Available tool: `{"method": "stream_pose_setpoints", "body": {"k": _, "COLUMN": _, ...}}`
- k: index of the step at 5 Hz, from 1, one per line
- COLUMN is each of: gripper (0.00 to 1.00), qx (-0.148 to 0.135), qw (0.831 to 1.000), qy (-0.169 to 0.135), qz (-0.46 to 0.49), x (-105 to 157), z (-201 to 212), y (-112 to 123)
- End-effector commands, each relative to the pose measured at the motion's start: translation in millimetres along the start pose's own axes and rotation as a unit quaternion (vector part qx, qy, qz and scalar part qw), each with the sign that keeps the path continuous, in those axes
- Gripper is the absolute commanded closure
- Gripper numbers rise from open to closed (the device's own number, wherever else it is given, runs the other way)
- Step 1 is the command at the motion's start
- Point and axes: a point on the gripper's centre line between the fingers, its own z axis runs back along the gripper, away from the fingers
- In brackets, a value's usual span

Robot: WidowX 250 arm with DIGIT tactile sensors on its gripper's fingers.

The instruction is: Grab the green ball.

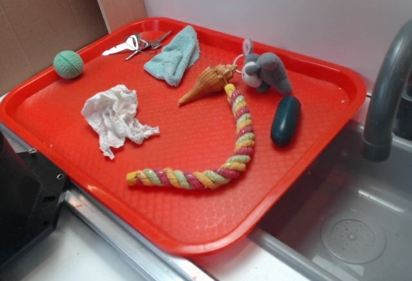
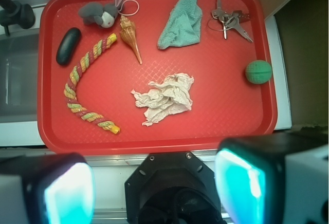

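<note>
Claw (image 2: 154, 183) open, high | green ball (image 2: 258, 72) right, untouched on tray (image 2: 154, 136)

Your red tray (image 2: 154, 136) carries everything — green ball (image 2: 258, 72) at three o'clock, crumpled tissue (image 2: 165, 98) central, rope toy (image 2: 87, 88) at nine, keys (image 2: 230, 21) at one.

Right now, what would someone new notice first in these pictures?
Probably the bright red tray filling the scene, and the curved multicoloured rope toy across its middle. Next, the crumpled white paper near the centre, and the small green ball alone by one edge of the tray.
</note>
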Motion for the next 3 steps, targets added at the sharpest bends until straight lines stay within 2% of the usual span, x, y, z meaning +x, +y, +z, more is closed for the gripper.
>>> {"method": "stream_pose_setpoints", "body": {"k": 1, "gripper": 0.00, "qx": 0.000, "qw": 1.000, "qy": 0.000, "qz": 0.000, "x": 0, "z": 0, "y": 0}}
{"method": "stream_pose_setpoints", "body": {"k": 2, "gripper": 0.00, "qx": 0.051, "qw": 0.991, "qy": -0.009, "qz": 0.119, "x": 21, "z": -39, "y": 51}}
{"method": "stream_pose_setpoints", "body": {"k": 3, "gripper": 0.00, "qx": 0.084, "qw": 0.966, "qy": -0.043, "qz": 0.239, "x": 32, "z": -65, "y": 84}}
